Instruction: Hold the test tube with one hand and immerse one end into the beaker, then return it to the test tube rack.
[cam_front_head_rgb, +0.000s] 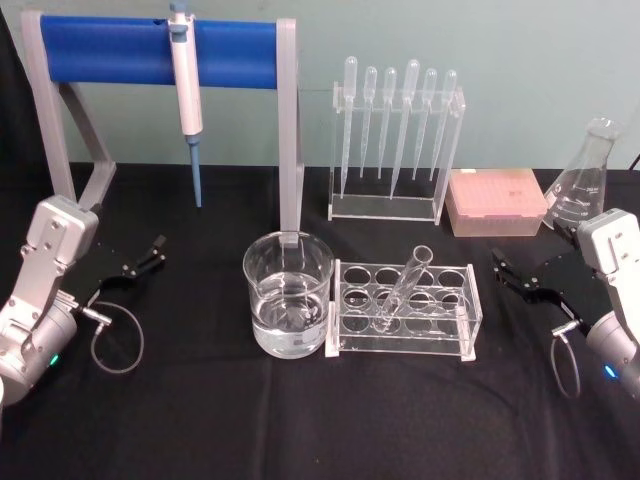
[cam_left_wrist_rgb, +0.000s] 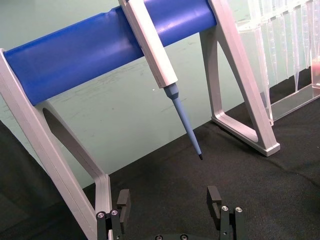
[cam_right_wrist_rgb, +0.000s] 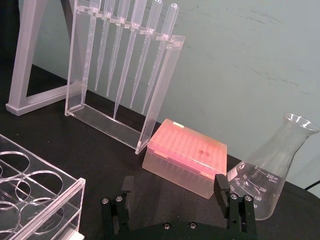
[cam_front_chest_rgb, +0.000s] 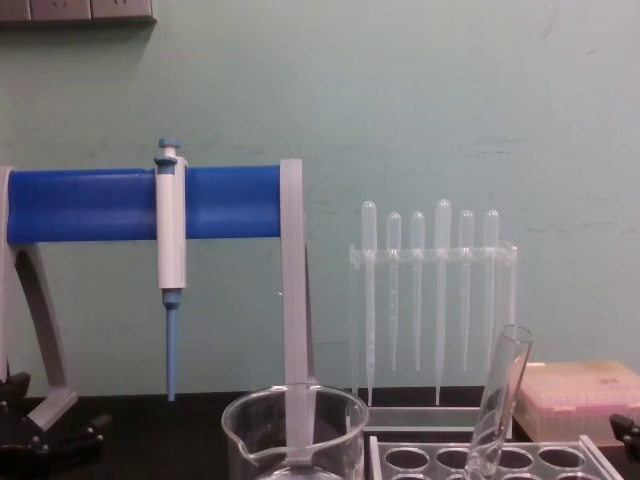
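Clear glass test tube (cam_front_head_rgb: 405, 285) leans in clear plastic rack (cam_front_head_rgb: 470, 330), wide glass beaker (cam_front_head_rgb: 288, 300) just left; black left gripper (cam_front_head_rgb: 155, 252) and right gripper (cam_front_head_rgb: 500, 265) flank the rack, fingers open

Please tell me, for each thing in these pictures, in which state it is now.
test tube: standing in the rack, leaning, not held.
beaker: upright, partly filled with clear liquid.
left gripper: open, empty.
right gripper: open, empty.
pipettor: hanging on the blue stand.
pipettes: hanging in their clear stand.
flask: upright, looks empty.
tip box: lid shut.
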